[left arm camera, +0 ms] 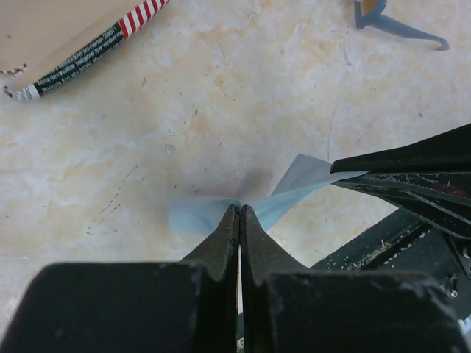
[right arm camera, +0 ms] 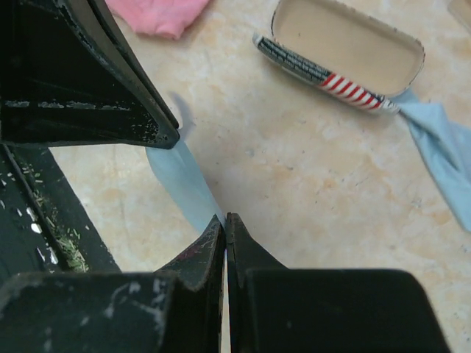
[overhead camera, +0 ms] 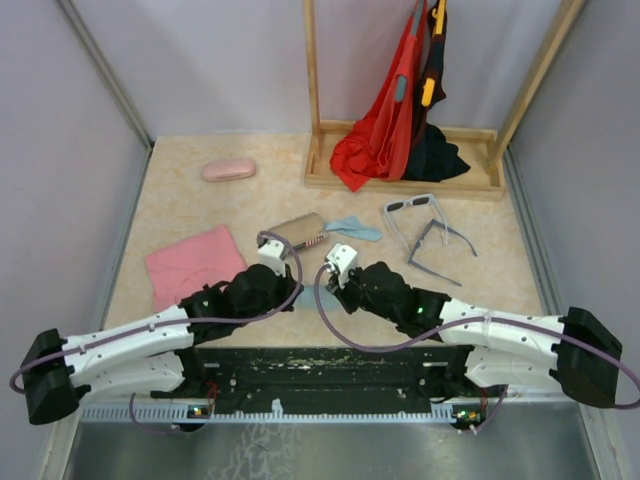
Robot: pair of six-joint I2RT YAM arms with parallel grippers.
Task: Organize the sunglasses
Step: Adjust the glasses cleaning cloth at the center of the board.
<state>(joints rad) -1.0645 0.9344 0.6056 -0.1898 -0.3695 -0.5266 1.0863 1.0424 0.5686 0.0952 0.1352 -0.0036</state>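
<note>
Sunglasses location: chunky white plastic-framed pair with dark lenses (overhead camera: 410, 205) and thin grey-framed pair with pale lenses (overhead camera: 437, 248) lie just beside each other, right of centre on the marbled beige table (overhead camera: 180, 200). Neither arm touches them.
Left gripper (left arm camera: 239, 212): jaws pressed together, pinching one end of a small light-blue cloth (left arm camera: 197, 215).
Right gripper (right arm camera: 224, 218): jaws likewise closed, nipping the other end of the same cloth, which spans the two tips.
Cases: oblong flag-printed case (right arm camera: 346, 51) lies open, its plain beige lining empty. Smooth pink oblong case (overhead camera: 228, 170) lies shut, far left.
Progress: judged early. No pair is cased, and both remain to be stowed.
Textures: the held cloth is thin and limp. A second blue cloth (overhead camera: 355, 228) lies crumpled beside the open case.
</note>
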